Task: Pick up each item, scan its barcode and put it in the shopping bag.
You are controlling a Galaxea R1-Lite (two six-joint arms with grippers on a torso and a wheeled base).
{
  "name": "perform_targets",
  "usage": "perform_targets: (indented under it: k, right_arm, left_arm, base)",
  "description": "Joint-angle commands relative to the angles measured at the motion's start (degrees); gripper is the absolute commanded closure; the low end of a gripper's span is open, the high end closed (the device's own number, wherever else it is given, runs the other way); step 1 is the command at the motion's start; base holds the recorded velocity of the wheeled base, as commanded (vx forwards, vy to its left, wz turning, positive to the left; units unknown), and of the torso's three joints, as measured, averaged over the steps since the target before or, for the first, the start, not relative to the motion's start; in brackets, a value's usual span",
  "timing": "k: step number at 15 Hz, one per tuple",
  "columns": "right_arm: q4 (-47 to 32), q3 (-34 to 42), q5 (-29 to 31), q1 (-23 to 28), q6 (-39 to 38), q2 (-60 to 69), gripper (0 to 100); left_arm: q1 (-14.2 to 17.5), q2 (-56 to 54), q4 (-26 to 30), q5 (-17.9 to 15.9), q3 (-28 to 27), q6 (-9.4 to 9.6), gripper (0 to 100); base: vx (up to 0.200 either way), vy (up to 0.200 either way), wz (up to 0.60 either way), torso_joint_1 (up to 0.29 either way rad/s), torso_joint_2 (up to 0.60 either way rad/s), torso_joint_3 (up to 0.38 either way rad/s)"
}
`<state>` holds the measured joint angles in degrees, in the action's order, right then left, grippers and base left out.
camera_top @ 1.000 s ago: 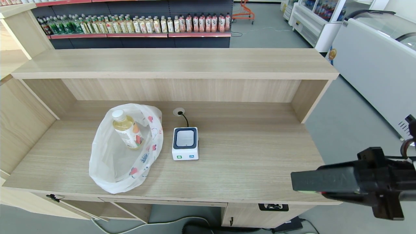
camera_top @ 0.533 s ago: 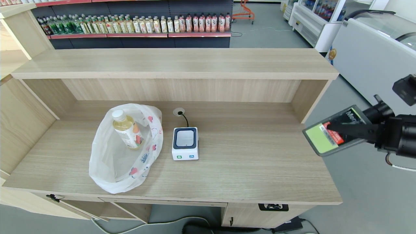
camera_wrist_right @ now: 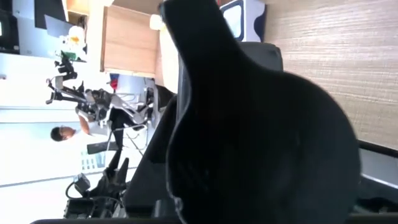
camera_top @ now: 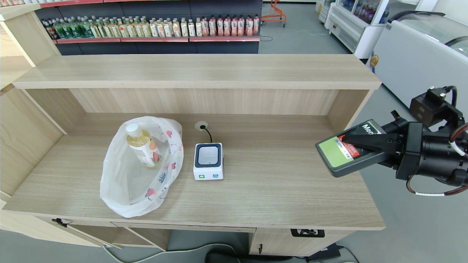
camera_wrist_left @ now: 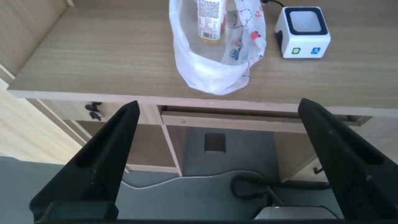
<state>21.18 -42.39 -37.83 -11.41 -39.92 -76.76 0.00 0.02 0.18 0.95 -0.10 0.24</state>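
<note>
My right gripper [camera_top: 360,146] is shut on a flat dark box [camera_top: 340,155] with a green and red face, held in the air over the counter's right end. The barcode scanner [camera_top: 208,161], a small white block with a dark window, sits mid-counter, well left of the box. A white printed shopping bag [camera_top: 135,182] lies open left of the scanner with a bottle of yellow drink [camera_top: 142,146] leaning inside. In the left wrist view my left gripper [camera_wrist_left: 224,162] hangs open out in front of the counter's front edge, with the bag [camera_wrist_left: 214,68] and scanner [camera_wrist_left: 303,31] beyond it.
The wooden counter [camera_top: 278,182] has a raised back shelf [camera_top: 197,71] and side walls. A cable [camera_top: 207,134] runs from the scanner to a hole in the counter. White freezers [camera_top: 420,62] stand to the right, drink shelves behind.
My right arm has risen from low at the counter's front right corner, turned the box's green face up, and carried it left over the counter's right end.
</note>
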Motion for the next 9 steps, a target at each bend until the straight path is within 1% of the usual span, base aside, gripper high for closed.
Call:
perform_targets:
  k: [1,5,9]
  right_arm:
    - [0.0,0.2,0.0,-1.0,0.0,-0.2,100]
    - [0.0,0.6,0.3,-1.1,0.3,-0.1,100]
    - [0.0,1.2,0.4,-0.9,0.3,0.2,100]
  left_arm:
    - [0.0,0.0,0.0,0.0,0.1,0.02,0]
    - [0.0,0.0,0.0,0.0,0.0,0.02,0]
    - [0.0,0.0,-0.1,0.0,0.0,-0.33,0]
  base:
    - [0.000,0.000,0.00,0.000,0.00,0.000]
    - [0.000,0.000,0.00,0.000,0.00,0.000]
    - [0.000,0.200,0.00,0.002,0.00,0.004]
